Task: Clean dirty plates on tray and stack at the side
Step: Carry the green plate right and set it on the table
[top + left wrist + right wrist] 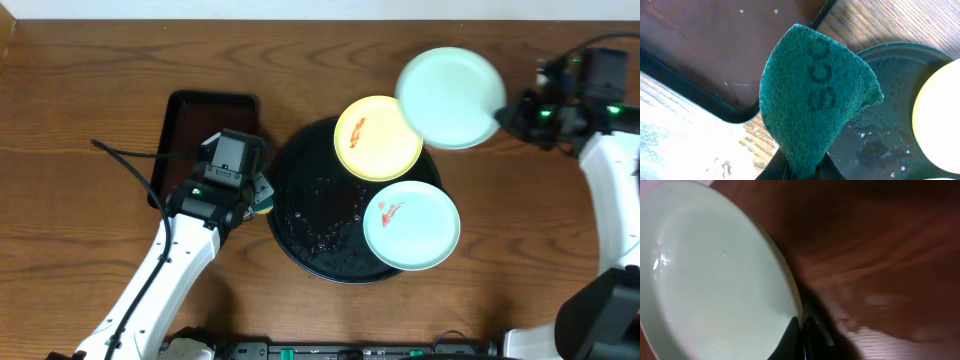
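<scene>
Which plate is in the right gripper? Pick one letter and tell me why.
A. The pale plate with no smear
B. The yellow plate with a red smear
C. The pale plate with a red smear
A: the right gripper is shut on the rim of the unsmeared pale plate, while the yellow plate and the smeared pale plate lie on the tray.

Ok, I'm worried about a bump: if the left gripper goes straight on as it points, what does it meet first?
Likely the bare table between the brown tray and black tray, its held sponge touching first; depth is unclear.
</scene>
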